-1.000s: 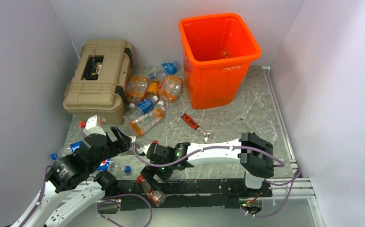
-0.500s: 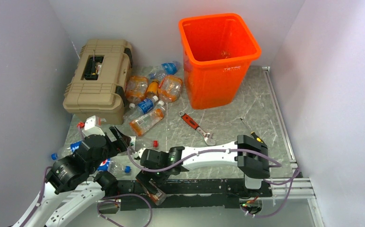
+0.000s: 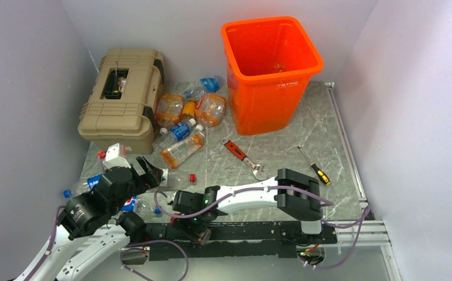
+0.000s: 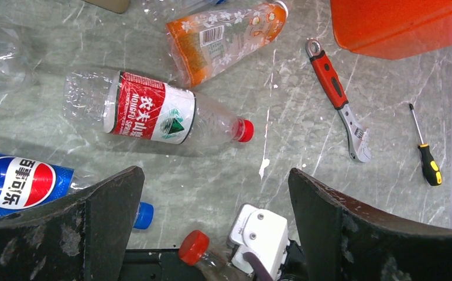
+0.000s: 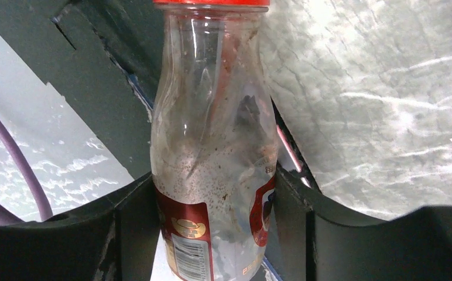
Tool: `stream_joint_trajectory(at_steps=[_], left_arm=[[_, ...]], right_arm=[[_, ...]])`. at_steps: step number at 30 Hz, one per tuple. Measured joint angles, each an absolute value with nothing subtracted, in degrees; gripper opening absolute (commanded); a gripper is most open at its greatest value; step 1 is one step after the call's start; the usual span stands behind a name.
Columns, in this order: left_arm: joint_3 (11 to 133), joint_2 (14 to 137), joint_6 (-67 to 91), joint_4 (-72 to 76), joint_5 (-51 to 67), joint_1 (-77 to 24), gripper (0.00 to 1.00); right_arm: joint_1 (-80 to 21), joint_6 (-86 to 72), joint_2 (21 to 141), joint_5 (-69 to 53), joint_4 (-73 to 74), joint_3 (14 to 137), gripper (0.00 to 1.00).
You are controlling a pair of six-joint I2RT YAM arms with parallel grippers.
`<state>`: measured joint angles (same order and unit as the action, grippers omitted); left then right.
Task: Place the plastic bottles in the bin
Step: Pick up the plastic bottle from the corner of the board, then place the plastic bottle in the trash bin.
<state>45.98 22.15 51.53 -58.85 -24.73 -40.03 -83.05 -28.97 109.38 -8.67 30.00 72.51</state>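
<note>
Your right gripper (image 5: 212, 202) has its fingers snug against both sides of the red-capped bottle (image 5: 212, 111) at the table's near edge. The bottle's long axis runs across the way the gripper points, cap on the wrist camera's side. The bin (image 3: 267, 105) stands far back and rightward. Your left gripper (image 4: 215, 205) hangs wide open.

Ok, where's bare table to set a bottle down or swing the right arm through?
Bare marble lies between the wrench and the screwdriver, and right of the bin along the rail. Crowded: bottles packed between toolbox and bin; more near-left around the left gripper, beside the right gripper clamped on a red-capped bottle.
</note>
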Motion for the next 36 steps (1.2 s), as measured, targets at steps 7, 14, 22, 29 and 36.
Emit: stream_joint_trajectory(at_steps=[7, 14, 22, 29, 36], left_arm=[[45.98, 22.31, 49.82, -56.99, -24.23, -40.1, 0.98], [49.04, 28.21, 38.0, -43.57, -18.7, -40.12, 0.96], [68.66, 53.54, 20.12, -27.42, -7.51, -40.1, 1.0], [66.19, 64.29, 14.83, -13.28, 14.66, -36.49, 0.99], [53.69, 62.63, 20.49, 3.22, 32.73, -30.81, 1.0]], right_arm=[[-83.02, -29.34, 101.67, -2.59, 28.53, 64.55, 0.44], [-79.75, -26.2, 83.42, 12.62, 26.0, 57.84, 0.43], [-73.06, -17.47, 54.81, 24.23, 4.16, 42.19, 0.44], [-67.79, -14.15, 45.34, 25.08, -13.23, 29.89, 0.41], [-67.79, -13.17, 46.19, 24.99, -21.45, 25.76, 0.4]])
